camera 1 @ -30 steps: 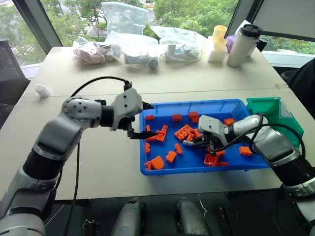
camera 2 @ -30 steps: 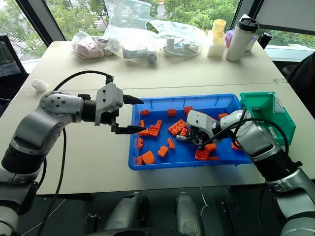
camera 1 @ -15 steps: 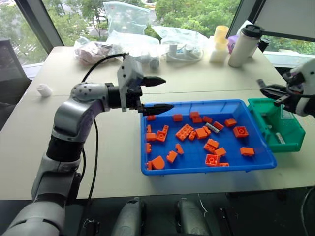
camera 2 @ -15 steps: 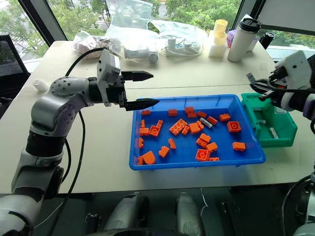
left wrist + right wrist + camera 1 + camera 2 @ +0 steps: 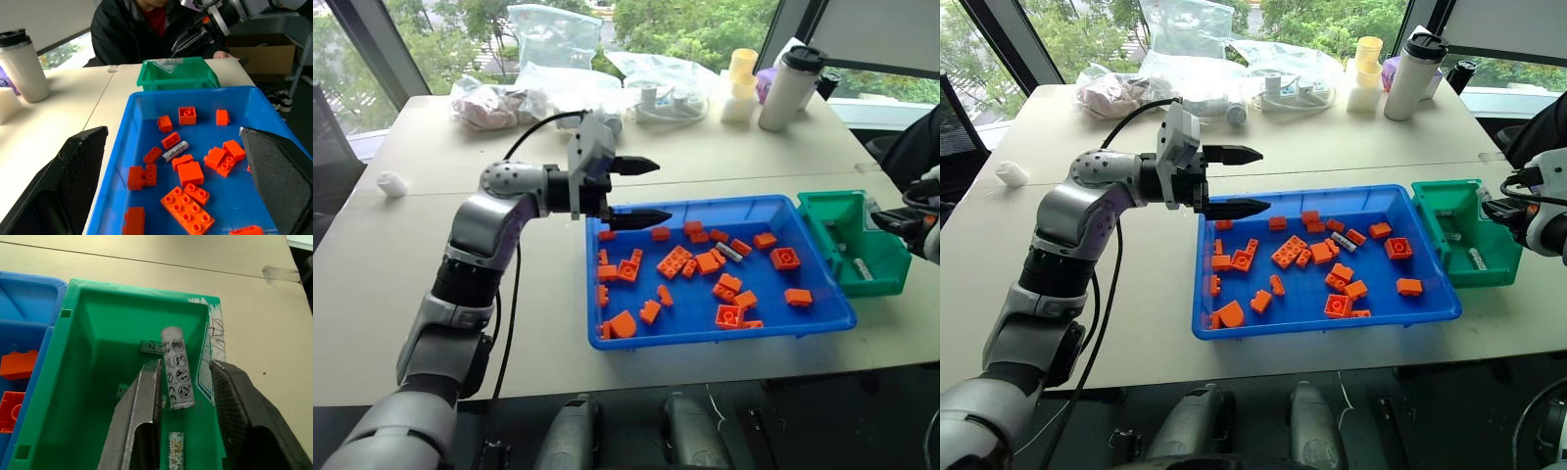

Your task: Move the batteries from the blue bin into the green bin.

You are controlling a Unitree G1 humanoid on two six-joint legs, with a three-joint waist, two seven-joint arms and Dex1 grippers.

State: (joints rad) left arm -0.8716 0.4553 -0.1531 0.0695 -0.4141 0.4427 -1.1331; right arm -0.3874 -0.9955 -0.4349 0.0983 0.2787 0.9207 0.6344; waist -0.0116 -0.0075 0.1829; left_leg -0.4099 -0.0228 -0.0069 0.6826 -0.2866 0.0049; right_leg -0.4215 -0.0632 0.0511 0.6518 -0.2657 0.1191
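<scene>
**Battery between parted fingers above green bin**

Right gripper (image 5: 183,396): two dark, grainy, wedge-shaped fingers (image 5: 139,416), parted, over the green bin (image 5: 88,382). Between them, a battery (image 5: 177,369): silver-grey cylinder with printed symbols, blurred at its far end, apart from both finger faces. Whether it touches anything cannot be told. Grip reads as released.

Green bin: deep, glossy, teal plastic, rectangular, moulded square notches at the rim. More batteries (image 5: 176,446) lie on its floor, one directly under the fingers.

Blue bin (image 5: 724,338): wide, shallow, smooth plastic tray with raised rim, just beside the green bin. Scattered in it are studded orange bricks (image 5: 676,261) and one remaining battery (image 5: 730,252), a small grey cylinder with a printed label, among bricks near the far wall.

Left gripper (image 5: 641,191): tapered black fingers spread apart and empty, pointing level over the blue bin's far left corner.

Beyond: matte beige table (image 5: 460,294), crinkled clear plastic bags (image 5: 548,39), a white tumbler (image 5: 785,88) with dark lid.
</scene>
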